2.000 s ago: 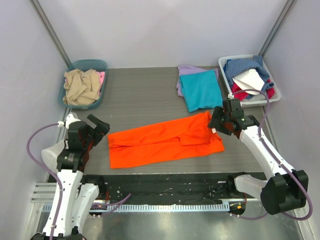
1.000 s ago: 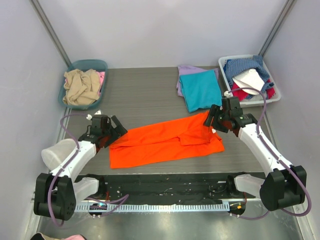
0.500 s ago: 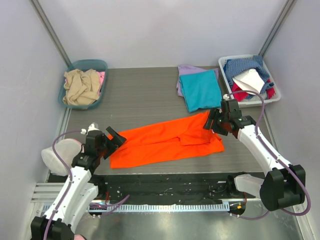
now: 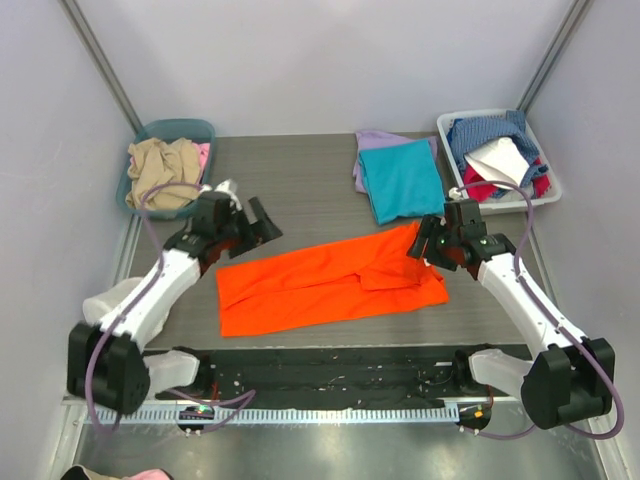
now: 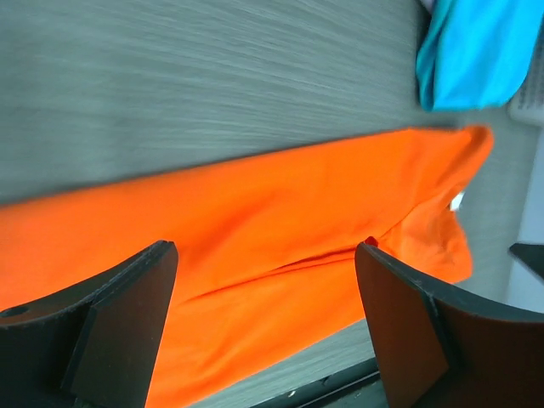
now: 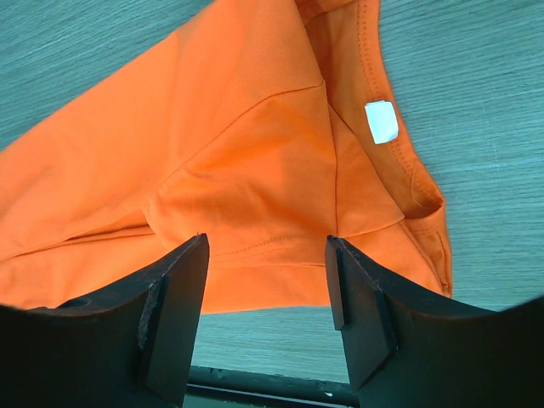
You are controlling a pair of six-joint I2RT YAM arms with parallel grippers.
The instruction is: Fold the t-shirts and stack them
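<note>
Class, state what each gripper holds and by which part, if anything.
Nothing is held: the left gripper and right gripper hang open over the flat orange t-shirt.

I see a plain, bright orange t-shirt (image 4: 330,282) with a small white label (image 6: 382,121) at its neck. The teal t-shirt (image 4: 403,180) and lavender t-shirt (image 4: 372,142) are plain too. The table (image 4: 290,190) is grey with a fine streaked grain. The left basket (image 4: 176,125) is teal, with beige cloth (image 4: 165,172) and pink cloth (image 4: 205,155). The right basket (image 4: 445,125) is pale grey, with blue patterned cloth (image 4: 480,132), white cloth (image 4: 497,160) and red cloth (image 4: 480,188).
</note>
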